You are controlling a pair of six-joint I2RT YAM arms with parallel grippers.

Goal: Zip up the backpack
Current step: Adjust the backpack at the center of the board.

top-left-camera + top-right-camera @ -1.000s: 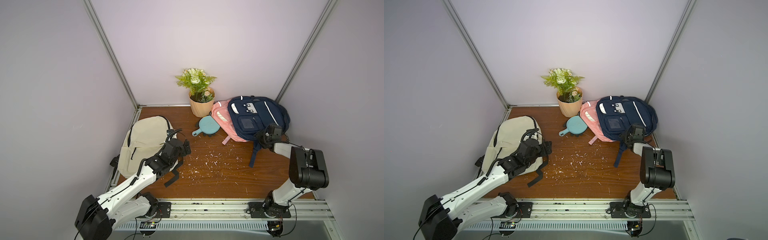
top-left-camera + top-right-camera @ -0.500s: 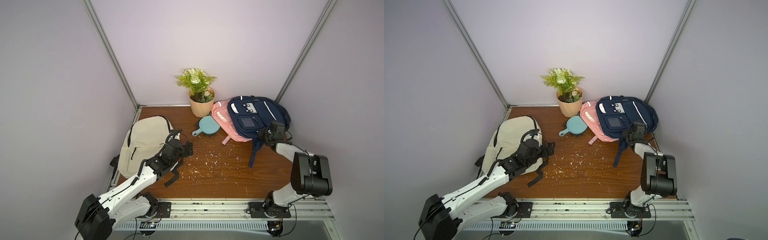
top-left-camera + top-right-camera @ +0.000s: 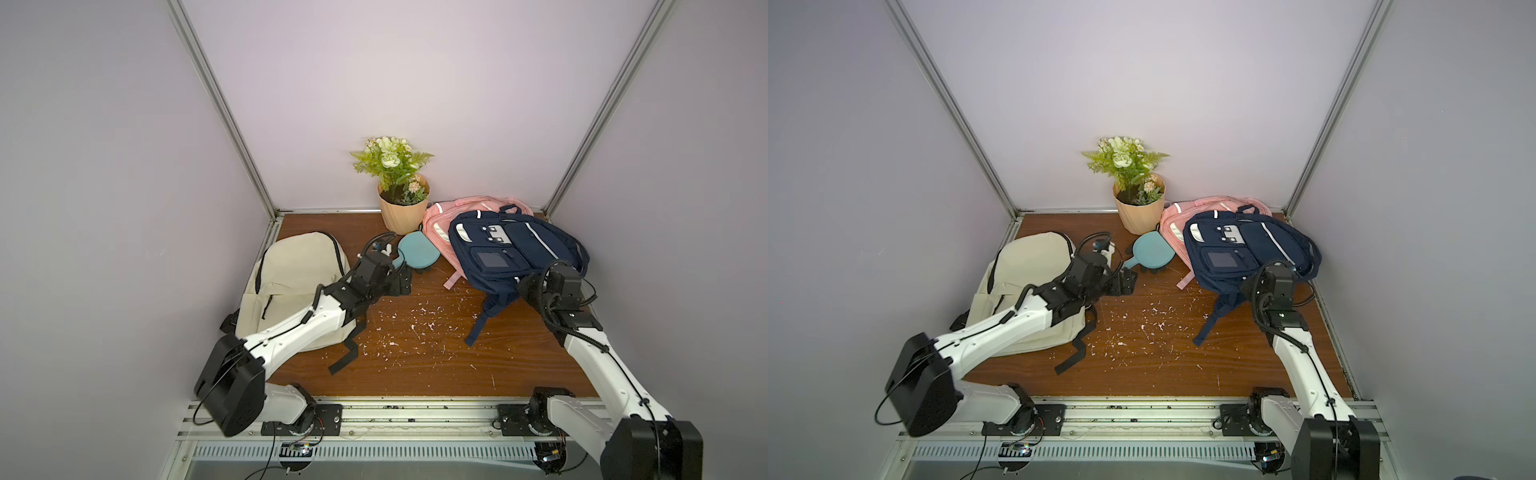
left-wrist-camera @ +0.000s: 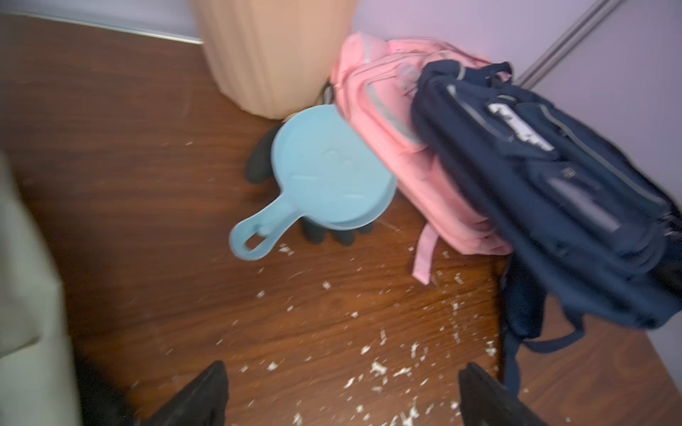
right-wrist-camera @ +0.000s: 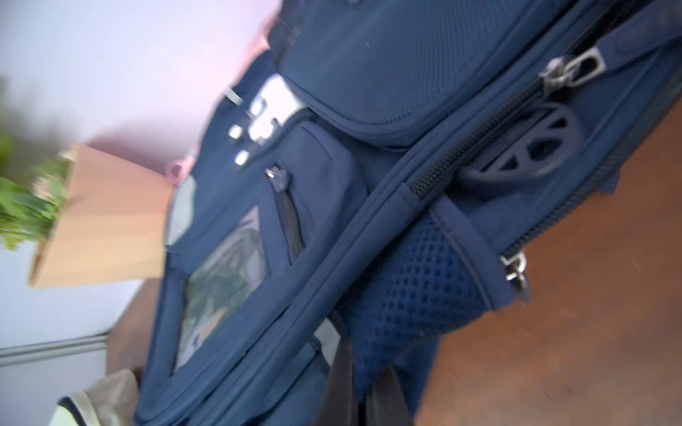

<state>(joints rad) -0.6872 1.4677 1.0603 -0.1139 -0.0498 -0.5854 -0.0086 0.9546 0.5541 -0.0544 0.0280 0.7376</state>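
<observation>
**Right gripper [image 5: 365, 369] closed low on the navy backpack [image 3: 515, 249]; left gripper [image 4: 345, 367] spread wide**

Your right gripper sits against the navy backpack, which slumps over the pink backpack [image 3: 440, 224] in the back right corner of the wooden table [image 3: 415, 365]. In the right wrist view its two dark fingers [image 5: 337, 383] press together at the pack's bottom edge, beside the dimpled mesh pocket [image 5: 417, 280]. Blur and the frame edge cut them off, so you cannot tell what fabric, if any, sits between them.

The pack is woven nylon with piped seams and a clear plastic window [image 5: 221, 280]. A coil zipper [image 5: 479, 136] climbs to a metal slider [image 5: 574, 72], and a round, spoked rubber tab [image 5: 531, 151] lies beside it. Past the slider the track runs out of frame, so its far end is hidden from you.

Your left gripper hangs over bare wood with its jaws spread wide and nothing between them, just beside the cream canvas backpack [image 3: 295, 270]. Ahead of it a smooth, pale-blue pan-shaped dish [image 4: 332, 173] lies on something black [image 4: 258, 162] that is mostly covered. A ribbed tan pot [image 3: 401, 212] of flowers stands at the back wall. White flecks [image 3: 415, 320] litter the table.
</observation>
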